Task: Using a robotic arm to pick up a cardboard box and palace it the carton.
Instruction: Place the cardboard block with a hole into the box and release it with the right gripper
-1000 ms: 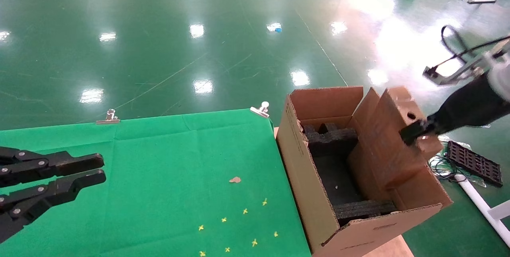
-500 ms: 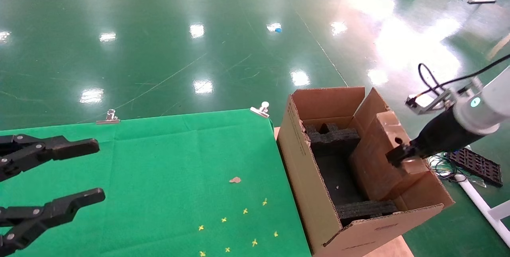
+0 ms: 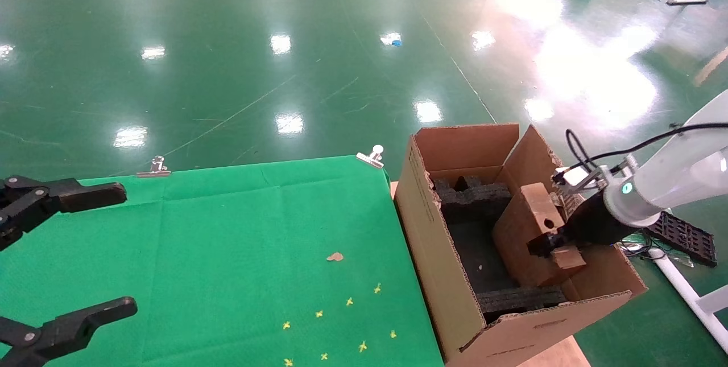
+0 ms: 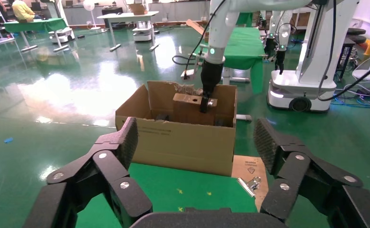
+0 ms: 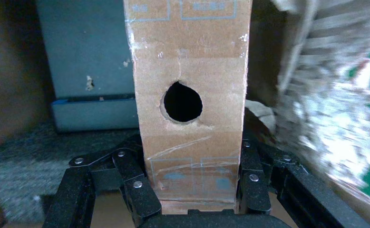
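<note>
The cardboard box [image 3: 526,236] was held upright inside the carton [image 3: 455,299], its thin holed side clamped between the fingers [image 5: 140,190] of the right gripper [image 3: 554,246]. The left gripper [image 3: 68,259] was parked over the green cloth [image 3: 239,242], fingers spread wide apart.

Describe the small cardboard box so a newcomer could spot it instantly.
Right of the green table stands an open carton with black foam. The cardboard box stands inside it, clamped by the right gripper; a round hole in its narrow side marks it.
</note>
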{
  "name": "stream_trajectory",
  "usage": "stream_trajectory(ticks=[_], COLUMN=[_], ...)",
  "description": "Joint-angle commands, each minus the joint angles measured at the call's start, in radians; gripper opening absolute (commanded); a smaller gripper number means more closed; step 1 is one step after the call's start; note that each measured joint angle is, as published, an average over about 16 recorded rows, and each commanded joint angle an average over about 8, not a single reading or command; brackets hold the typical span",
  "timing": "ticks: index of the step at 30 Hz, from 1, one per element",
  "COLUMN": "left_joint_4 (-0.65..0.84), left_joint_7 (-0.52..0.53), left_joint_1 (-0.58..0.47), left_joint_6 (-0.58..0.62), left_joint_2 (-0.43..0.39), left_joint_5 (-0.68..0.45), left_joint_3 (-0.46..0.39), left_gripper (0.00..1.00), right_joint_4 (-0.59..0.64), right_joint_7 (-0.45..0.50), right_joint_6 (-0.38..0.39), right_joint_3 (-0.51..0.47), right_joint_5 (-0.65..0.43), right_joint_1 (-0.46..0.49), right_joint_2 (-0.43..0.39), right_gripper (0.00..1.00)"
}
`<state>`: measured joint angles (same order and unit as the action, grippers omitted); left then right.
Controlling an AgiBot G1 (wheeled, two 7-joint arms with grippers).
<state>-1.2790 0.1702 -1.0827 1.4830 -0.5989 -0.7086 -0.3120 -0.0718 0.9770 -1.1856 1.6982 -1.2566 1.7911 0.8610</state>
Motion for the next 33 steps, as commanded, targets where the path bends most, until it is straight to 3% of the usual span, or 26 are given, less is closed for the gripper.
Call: stream_trajectory(ticks=[1,9,33], left_joint_4=[0.000,0.000,0.000], left_joint_7=[0.000,0.000,-0.001], left_joint_1=[0.000,0.000,0.000], left_joint_6=[0.000,0.000,-0.001], left_joint_2=[0.000,0.000,0.001], left_joint_5=[0.000,0.000,0.001], left_joint_3=[0.000,0.000,-0.001], left_gripper=[1.00,1.00,1.00], right_joint_4=[0.010,0.027,0.064], right_joint_7=[-0.004,-0.049,-0.057], right_joint_6=[0.021,0.059,0.020], right_joint_3=[-0.006,-0.032,-0.014], right_joint_5=[0.009,0.047,0.020], right_joint_1=[-0.027,-0.062,-0.013], right_joint_2=[0.010,0.005,0.028], right_gripper=[0.00,0.99,1.00])
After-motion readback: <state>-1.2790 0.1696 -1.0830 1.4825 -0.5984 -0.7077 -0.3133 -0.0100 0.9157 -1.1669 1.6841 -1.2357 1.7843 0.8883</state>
